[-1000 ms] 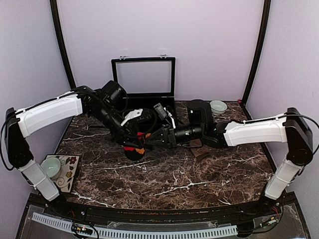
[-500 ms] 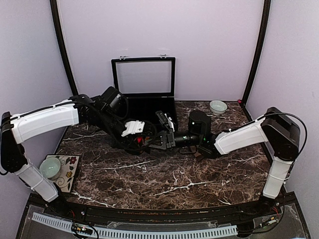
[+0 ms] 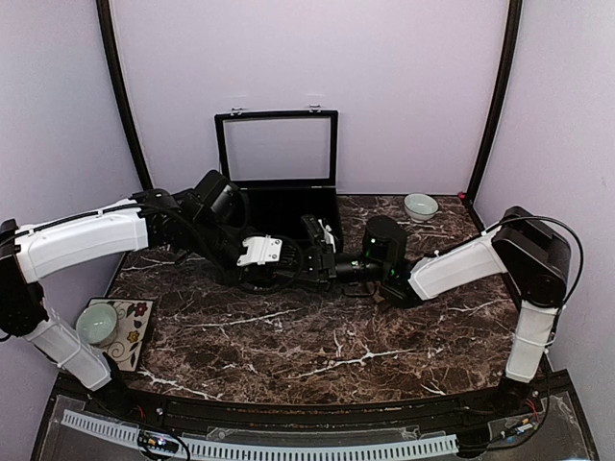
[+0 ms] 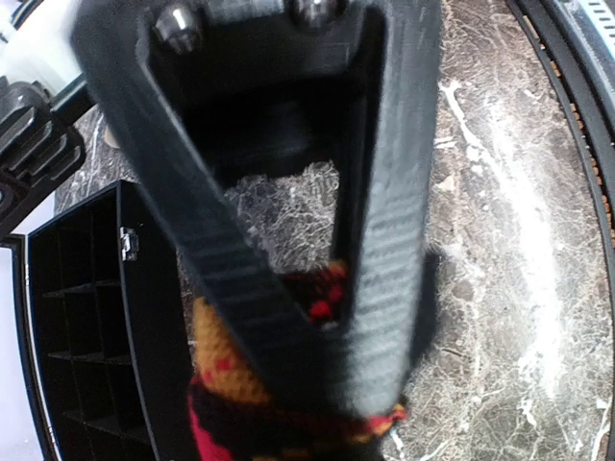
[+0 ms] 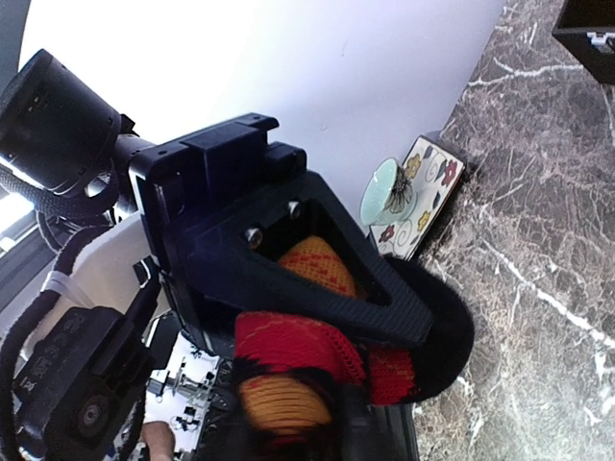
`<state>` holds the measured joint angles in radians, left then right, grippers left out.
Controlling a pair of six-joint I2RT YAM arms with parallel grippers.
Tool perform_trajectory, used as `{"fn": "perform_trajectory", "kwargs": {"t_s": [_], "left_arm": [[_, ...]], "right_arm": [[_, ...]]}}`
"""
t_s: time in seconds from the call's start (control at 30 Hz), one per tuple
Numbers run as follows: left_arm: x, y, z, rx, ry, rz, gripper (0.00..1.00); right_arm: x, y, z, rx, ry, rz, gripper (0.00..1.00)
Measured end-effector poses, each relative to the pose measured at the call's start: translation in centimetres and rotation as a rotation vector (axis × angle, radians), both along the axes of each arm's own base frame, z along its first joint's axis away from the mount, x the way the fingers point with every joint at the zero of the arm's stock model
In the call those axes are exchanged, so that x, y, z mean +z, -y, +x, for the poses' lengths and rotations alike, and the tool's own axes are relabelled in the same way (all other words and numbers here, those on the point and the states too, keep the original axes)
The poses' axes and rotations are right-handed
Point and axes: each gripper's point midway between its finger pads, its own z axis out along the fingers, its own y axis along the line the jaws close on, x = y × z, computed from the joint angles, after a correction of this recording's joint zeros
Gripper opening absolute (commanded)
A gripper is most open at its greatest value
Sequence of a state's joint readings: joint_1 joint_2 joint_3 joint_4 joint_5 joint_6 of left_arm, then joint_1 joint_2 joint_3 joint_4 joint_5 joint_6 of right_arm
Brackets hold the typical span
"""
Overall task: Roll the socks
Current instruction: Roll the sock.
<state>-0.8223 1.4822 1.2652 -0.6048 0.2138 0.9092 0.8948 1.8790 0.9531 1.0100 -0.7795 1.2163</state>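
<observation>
A bundle of black, red and orange socks is held between both grippers, low over the marble table. My left gripper is shut on the socks. The right wrist view shows its black fingers clamped across the bundle. My right gripper meets it from the right and is shut on the orange end. Its own fingers are a dark blur at the bottom of its view. In the top view the left gripper and both arms hide most of the socks.
An open black case with its lid up stands just behind the grippers; its compartments show in the left wrist view. A white bowl sits back right. A bowl on a floral tray sits front left.
Both grippers have stayed in nearly the same place with the socks held between them. The right arm has folded in, and the left arm has dropped lower.
</observation>
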Motion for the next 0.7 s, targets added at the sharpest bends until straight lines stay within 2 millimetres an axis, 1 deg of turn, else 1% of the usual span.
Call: {"fn": "perform_trajectory", "kwargs": {"t_s": [0.03, 0.1, 0.17, 0.3, 0.37, 0.47, 0.53, 0.57, 0.63, 0.7], "left_arm": [[0.0, 0.1, -0.3, -0.003, -0.02, -0.005, 0.0], [0.3, 0.5, -1.2, -0.023, -0.074, -0.031, 0.0], [0.9, 1.1, -2.7, -0.054, -0.164, -0.076, 0.0], [2.5, 2.1, -5.3, -0.097, -0.387, -0.174, 0.0], [3.3, 2.4, -5.9, -0.106, -0.5, -0.22, 0.0], [4.7, 2.7, -6.0, -0.109, -0.667, -0.287, 0.0], [5.3, 2.8, -5.9, -0.104, -0.752, -0.319, 0.0], [5.5, 2.8, -5.8, -0.1, -0.779, -0.33, 0.0], [6.0, 2.9, -5.9, -0.1, -0.837, -0.353, 0.0], [6.5, 3.0, -6.4, -0.105, -0.892, -0.368, 0.0]], "right_arm": [[-0.1, 0.0, 0.0, -0.003, 0.02, -0.008, 0.99], [-0.4, 0.1, -0.1, -0.014, 0.068, -0.04, 0.99], [-0.3, 0.3, -0.4, -0.022, 0.141, -0.067, 0.99], [1.9, 1.5, -0.5, -0.065, 0.322, -0.091, 0.99], [3.3, 2.2, -0.5, -0.105, 0.418, -0.102, 0.99], [5.9, 4.5, -0.2, -0.211, 0.578, -0.112, 0.99], [7.9, 6.5, -0.5, -0.29, 0.657, -0.088, 0.99], [8.5, 7.6, -0.3, -0.356, 0.667, -0.076, 0.99], [8.8, 10.1, 0.3, -0.485, 0.631, -0.064, 0.99], [7.8, 12.1, 1.1, -0.574, 0.582, -0.08, 0.99]]}}
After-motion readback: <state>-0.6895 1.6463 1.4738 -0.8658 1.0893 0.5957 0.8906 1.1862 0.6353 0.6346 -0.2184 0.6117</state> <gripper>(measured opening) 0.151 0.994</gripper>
